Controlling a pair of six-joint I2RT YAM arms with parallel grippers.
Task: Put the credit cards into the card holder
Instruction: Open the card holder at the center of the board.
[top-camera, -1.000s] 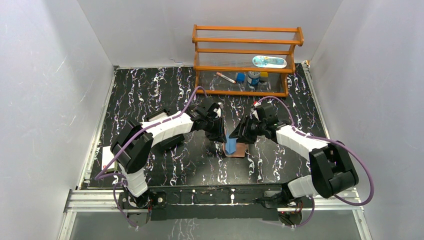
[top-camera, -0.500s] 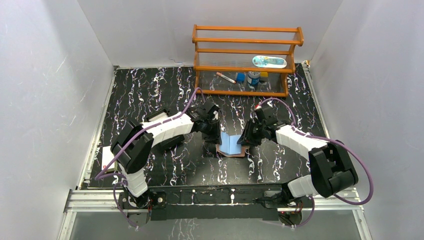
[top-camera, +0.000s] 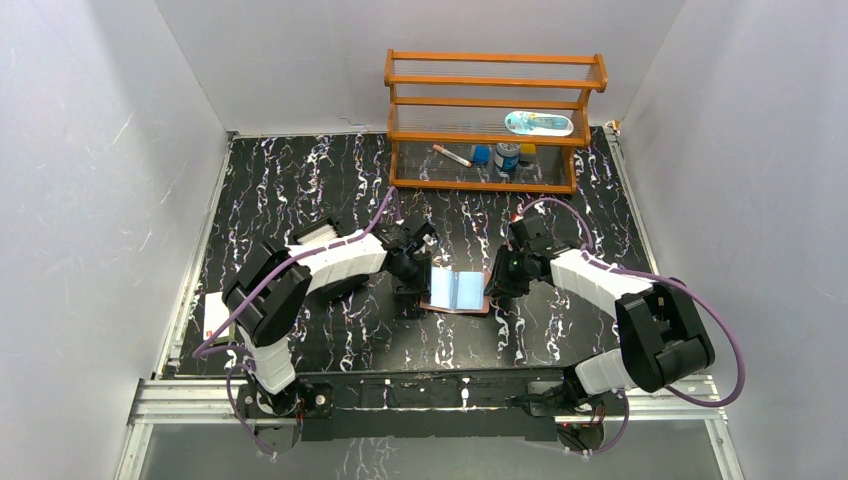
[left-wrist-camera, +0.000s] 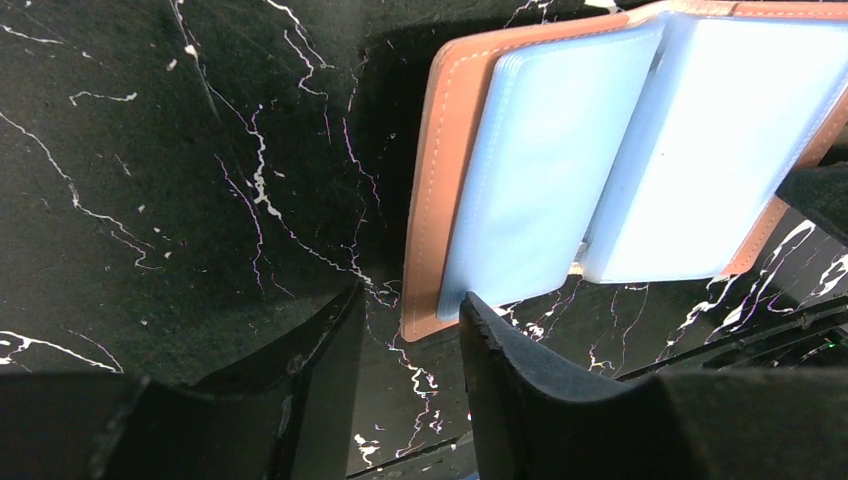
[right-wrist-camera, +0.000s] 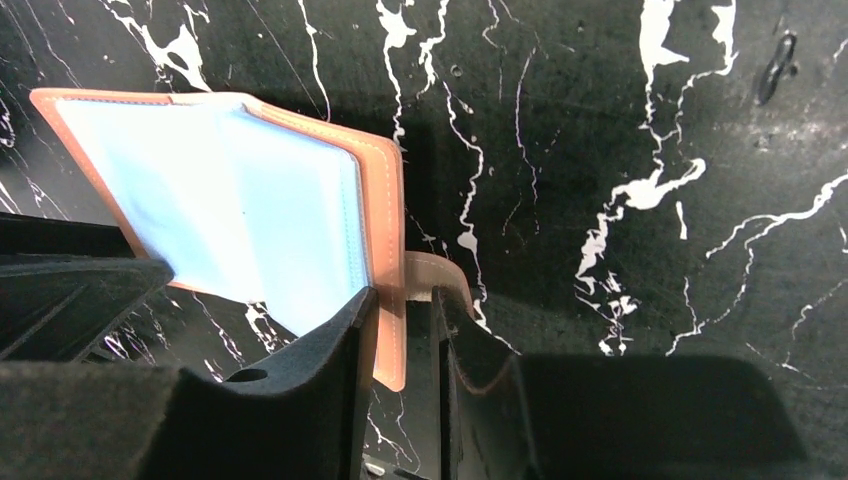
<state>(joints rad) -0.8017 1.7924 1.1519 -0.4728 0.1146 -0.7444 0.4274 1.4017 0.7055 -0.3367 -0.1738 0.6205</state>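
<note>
Right pincer part open at edge of stitched tan leather card holder; glossy pale-blue sleeves splayed.

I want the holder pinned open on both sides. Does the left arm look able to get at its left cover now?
Probably yes: the left pincer stands open with a corner of the card holder between its fingertips, nothing blocking. The right pincer is part open at the opposite edge, by the snap tab.
</note>
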